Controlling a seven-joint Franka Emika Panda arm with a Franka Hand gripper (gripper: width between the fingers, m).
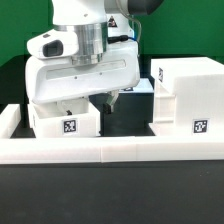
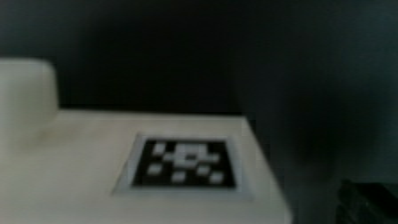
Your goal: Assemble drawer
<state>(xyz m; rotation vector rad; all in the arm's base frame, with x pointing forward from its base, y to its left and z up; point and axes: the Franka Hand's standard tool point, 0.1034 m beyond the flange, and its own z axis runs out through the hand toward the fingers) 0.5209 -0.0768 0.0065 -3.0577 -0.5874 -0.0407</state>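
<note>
The drawer's big white shell (image 1: 195, 90) stands at the exterior view's right, with a tag on its front. A smaller white tray (image 1: 60, 118) with a front tag stands at the left. My gripper (image 1: 108, 100) hangs low astride the tray's right wall. Its wide white hand hides the tray's top and most of the fingers, but the fingers are open. The blurred wrist view shows a white tagged surface (image 2: 187, 162) very near, with a pale upright piece (image 2: 22, 95) beside it. Another white part (image 1: 137, 88) shows behind the gripper.
A long low white border bar (image 1: 110, 150) runs along the front, and another (image 1: 10, 118) runs down the exterior view's left side. The table surface (image 1: 110, 195) is black.
</note>
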